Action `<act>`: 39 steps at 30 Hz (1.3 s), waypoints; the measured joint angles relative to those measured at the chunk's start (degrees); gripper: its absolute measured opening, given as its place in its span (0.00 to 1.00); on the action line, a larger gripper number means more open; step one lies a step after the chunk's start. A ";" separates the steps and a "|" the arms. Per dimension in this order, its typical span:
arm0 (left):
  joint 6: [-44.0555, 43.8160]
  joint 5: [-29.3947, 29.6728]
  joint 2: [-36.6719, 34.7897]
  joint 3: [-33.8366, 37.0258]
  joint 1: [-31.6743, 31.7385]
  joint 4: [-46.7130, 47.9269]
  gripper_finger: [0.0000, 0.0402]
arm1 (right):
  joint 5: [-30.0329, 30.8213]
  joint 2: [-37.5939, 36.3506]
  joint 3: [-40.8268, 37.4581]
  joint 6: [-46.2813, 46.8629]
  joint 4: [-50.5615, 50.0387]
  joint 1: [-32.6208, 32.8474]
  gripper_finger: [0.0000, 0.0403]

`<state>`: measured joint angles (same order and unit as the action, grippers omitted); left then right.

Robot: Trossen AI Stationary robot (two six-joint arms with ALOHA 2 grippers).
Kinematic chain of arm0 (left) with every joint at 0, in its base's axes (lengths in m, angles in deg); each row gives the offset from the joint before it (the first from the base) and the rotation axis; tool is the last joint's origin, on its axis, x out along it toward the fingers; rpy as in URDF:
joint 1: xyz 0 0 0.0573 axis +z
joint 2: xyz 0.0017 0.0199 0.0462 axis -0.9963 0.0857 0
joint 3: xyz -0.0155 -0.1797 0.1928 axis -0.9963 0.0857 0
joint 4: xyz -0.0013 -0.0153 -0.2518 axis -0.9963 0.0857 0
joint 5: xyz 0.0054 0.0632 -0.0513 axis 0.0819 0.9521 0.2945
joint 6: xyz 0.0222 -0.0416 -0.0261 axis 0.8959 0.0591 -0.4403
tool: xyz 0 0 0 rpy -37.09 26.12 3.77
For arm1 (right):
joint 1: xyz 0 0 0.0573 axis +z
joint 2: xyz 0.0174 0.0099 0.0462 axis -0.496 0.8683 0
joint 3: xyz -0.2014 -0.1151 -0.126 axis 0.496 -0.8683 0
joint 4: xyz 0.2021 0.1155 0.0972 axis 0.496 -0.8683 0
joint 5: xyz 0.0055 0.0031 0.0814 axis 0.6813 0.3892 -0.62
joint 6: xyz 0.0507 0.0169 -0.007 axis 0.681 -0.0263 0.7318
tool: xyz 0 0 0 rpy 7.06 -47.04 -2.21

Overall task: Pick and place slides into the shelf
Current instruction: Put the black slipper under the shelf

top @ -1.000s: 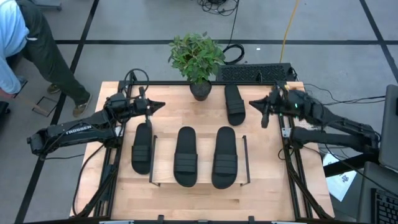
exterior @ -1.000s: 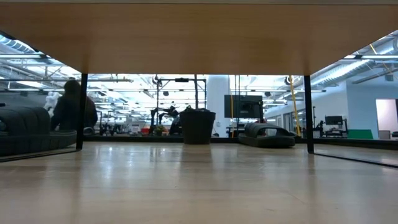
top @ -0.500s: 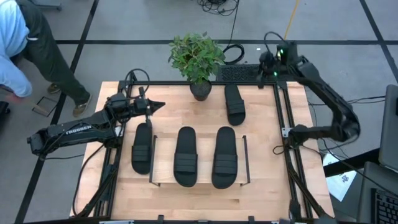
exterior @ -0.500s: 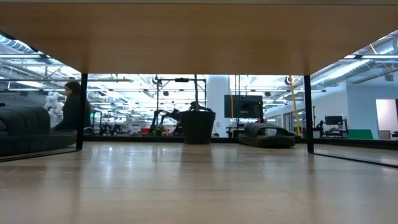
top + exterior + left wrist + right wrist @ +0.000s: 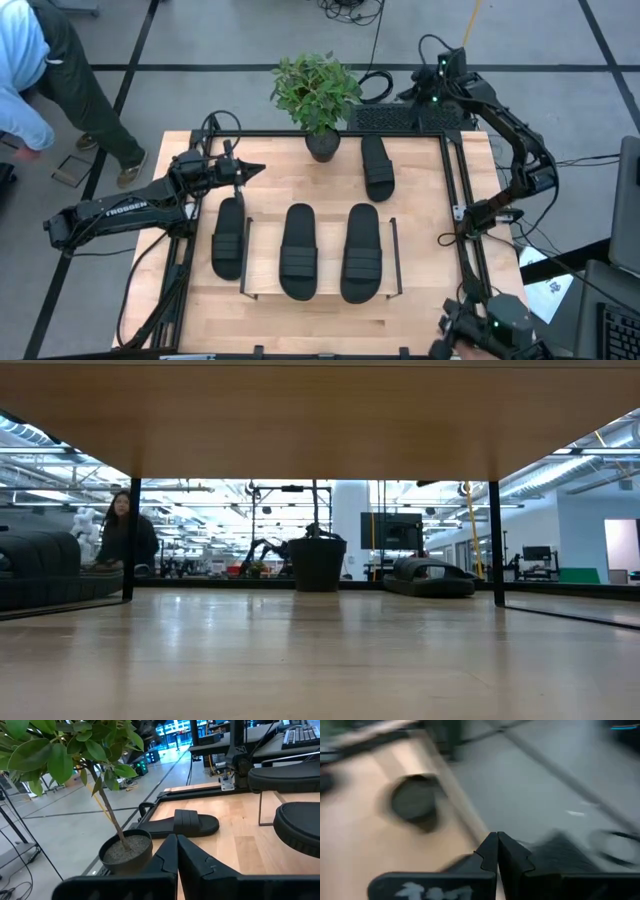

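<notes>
Two slides (image 5: 299, 251) lie side by side on the shelf (image 5: 320, 290), the second (image 5: 362, 252) to the right of the first, both with the strap band near the front half. The shelf is a light wood board with thin black wire frames at its two ends, and it stands on the front middle of the table (image 5: 420, 310). A third slide (image 5: 228, 237) lies on the table just outside the left frame of the shelf, parallel to the two on the board. The fourth slide (image 5: 377, 167) lies on the table behind the shelf, near the back edge and just to the right of the plant (image 5: 316, 95) in its dark pot.

The left gripper (image 5: 258, 169) is above the table behind the third slide, pointing toward the plant pot. Its jaws are closed together, tip against tip, and they hold nothing and touch nothing. In the left wrist view the closed fingers (image 5: 172, 855) point between the pot (image 5: 126, 849) and the fourth slide (image 5: 182, 823).

The right gripper (image 5: 404, 95) is lifted up behind the back right corner of the table, beyond the frame. In the right wrist view its fingers (image 5: 496, 851) are pressed together and empty.

A person (image 5: 40, 70) stands on the floor left of the table, bending forward.
</notes>
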<state>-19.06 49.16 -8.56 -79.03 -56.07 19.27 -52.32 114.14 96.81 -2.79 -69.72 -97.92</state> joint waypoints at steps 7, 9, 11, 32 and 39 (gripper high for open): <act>-1.79 0.02 0.00 0.00 0.00 -0.02 0.05 | -3.31 0.52 1.19 -1.23 1.22 0.72 0.00; -1.96 0.01 0.00 0.00 0.00 -0.03 0.06 | -3.70 2.72 3.73 -0.90 0.72 -0.19 0.00; -1.75 0.02 0.00 0.00 0.00 -0.04 0.07 | -3.94 6.07 7.27 -0.50 -2.37 -1.40 0.00; 8.06 10.08 -0.02 0.00 0.00 3.11 0.05 | -17.11 35.25 37.61 -39.93 -55.58 -3.79 0.02; 4.10 10.12 -0.02 0.00 0.00 3.08 0.09 | -16.80 35.05 37.59 -34.56 -56.35 -3.05 0.25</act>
<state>-14.96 59.28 -8.58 -79.03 -56.07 22.35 -69.11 149.19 134.41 -37.35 -126.08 -100.98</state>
